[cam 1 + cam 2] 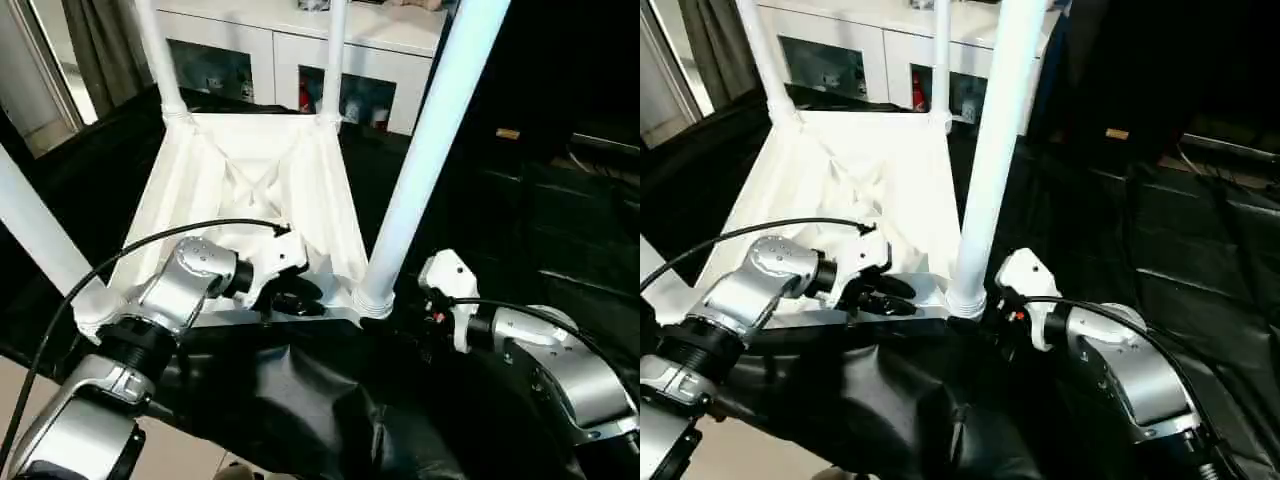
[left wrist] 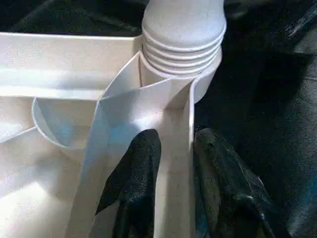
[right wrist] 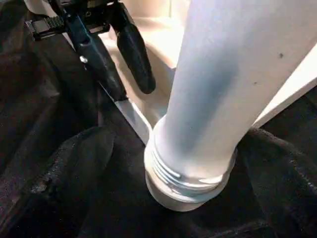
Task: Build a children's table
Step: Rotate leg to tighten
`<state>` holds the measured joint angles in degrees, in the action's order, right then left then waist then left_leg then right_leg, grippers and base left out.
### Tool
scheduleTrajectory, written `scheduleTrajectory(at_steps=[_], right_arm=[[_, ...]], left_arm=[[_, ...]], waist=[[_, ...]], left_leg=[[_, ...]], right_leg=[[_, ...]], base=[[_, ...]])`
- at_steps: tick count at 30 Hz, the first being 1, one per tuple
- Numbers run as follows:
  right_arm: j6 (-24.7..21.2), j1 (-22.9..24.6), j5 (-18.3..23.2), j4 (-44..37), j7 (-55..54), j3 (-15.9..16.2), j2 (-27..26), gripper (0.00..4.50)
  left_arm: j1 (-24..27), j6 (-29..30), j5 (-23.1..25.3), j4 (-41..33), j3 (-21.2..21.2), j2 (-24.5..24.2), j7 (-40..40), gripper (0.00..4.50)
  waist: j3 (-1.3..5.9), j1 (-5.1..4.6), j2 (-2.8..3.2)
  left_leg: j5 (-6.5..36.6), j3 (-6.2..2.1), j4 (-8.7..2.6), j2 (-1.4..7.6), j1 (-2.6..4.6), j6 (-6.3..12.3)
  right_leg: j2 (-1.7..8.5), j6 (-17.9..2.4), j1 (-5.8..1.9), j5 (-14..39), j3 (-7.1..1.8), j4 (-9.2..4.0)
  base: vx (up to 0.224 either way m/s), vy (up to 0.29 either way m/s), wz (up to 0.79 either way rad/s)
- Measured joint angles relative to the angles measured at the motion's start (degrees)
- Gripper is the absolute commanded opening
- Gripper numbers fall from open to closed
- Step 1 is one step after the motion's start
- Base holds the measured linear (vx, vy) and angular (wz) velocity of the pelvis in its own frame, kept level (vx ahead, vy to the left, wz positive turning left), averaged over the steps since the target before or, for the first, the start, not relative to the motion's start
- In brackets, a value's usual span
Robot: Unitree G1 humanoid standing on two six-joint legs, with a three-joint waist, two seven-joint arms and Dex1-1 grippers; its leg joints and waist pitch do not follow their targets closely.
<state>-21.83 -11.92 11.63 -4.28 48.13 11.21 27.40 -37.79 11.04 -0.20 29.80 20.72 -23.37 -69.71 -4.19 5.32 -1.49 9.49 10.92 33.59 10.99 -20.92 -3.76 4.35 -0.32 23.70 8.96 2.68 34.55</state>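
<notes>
If the left gripper (image 2: 171, 163), jaws pinching the upturned tabletop's (image 1: 250, 165) wall, slips, the near leg (image 1: 425, 150) between the right gripper's (image 3: 173, 163) spread jaws may tilt.

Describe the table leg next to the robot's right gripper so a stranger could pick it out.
Find the upside-down white tabletop on the black cloth. Its four legs point up; this leg stands in the near corner by the right gripper. It looks thickest, with a ribbed base.

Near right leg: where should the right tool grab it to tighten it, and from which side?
Low on the straight tube of the near right leg, above its ribbed collar, coming in from the robot's right: the shaft stands upright, round and bare there, and the open right tool already sits beside the base.
</notes>
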Motion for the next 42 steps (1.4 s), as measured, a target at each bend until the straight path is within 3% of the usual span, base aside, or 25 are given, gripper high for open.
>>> scheduleTrajectory(at_steps=[32, 42], right_arm=[[0.02, -0.05, -0.15, 0.05, 0.48, 0.01, 0.04, 4.5], [0.03, -0.04, -0.21, 0.07, 0.41, -0.02, 0.11, 4.5]], left_arm=[[1.3, -0.81, 3.42, 0.17, 1.76, -0.89, 1.1, 1.35], [1.24, -1.55, 3.45, 0.86, 1.68, -0.56, 0.66, 0.58]], waist=[[0.03, -0.01, 0.06], [0.11, 0.02, 0.19]], left_leg=[[0.0, -0.01, -0.01, 0.0, 0.0, 0.0], [0.0, -0.02, 0.0, 0.0, 0.0, 0.0]], right_leg=[[0.0, 0.01, 0.0, 0.0, 0.01, 0.0], [0.0, 0.0, -0.01, 0.0, 0.01, 0.01]], base=[[0.0, 0.0, 0.0], [0.0, 0.0, 0.0]])
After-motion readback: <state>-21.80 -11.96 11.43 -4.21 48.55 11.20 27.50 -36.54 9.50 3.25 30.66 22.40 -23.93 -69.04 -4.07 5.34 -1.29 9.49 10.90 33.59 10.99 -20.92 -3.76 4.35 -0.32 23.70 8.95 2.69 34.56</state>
